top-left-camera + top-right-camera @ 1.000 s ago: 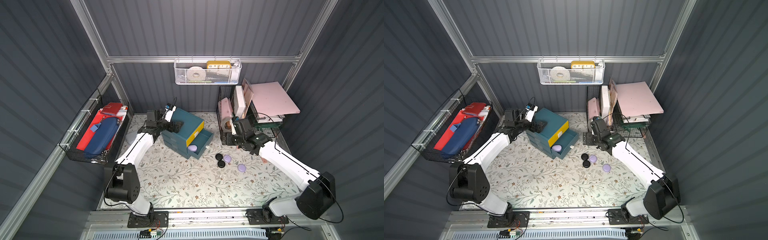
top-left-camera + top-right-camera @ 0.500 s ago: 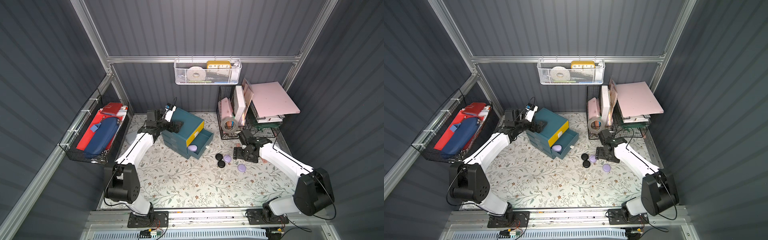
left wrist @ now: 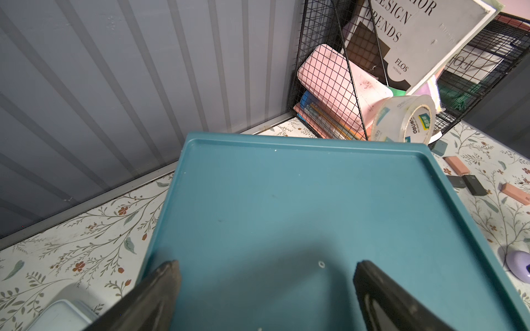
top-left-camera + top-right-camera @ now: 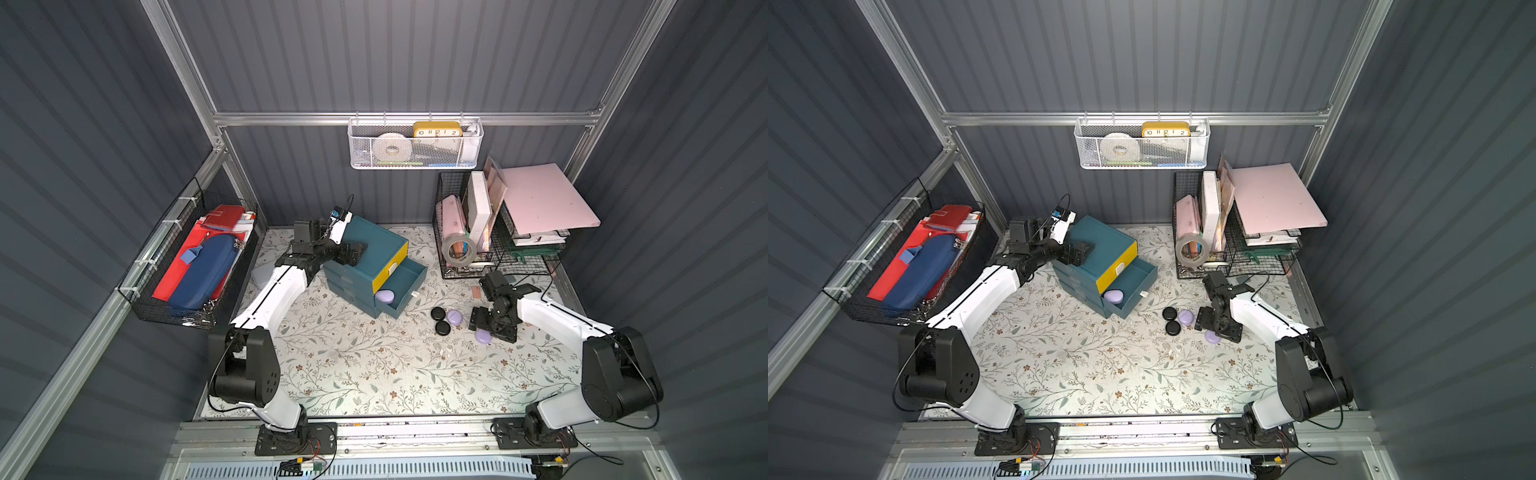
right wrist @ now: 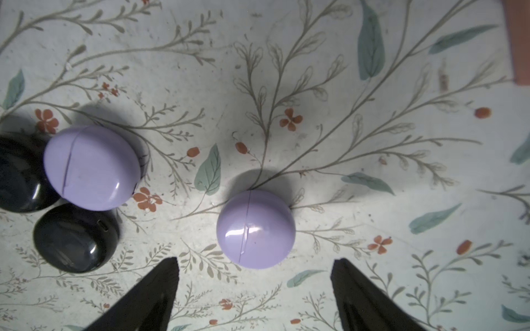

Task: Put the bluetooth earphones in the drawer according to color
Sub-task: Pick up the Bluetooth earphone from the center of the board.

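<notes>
One lavender earphone case (image 5: pixel 255 229) is lying ahead of right gripper (image 5: pixel 255 262), jaws standing wide apart, empty; left gripper (image 3: pixel 266 263) is hovering at teal cabinet (image 3: pixel 286 186) top, jaws spread, empty

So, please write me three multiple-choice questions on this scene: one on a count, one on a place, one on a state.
1. How many black cases lie on the mat? A) one B) two C) four
2. Where is the lavender case nearest the right claw? A) stacked on a black case B) touching both black cases C) alone on the mat
3. The right claw is: A) open, gripping nothing B) shut on a black case C) shut on the lavender case
Answers: 1 B, two sit together; 2 C, bare mat shows all around it; 3 A, its jaws stand wide apart.
</notes>
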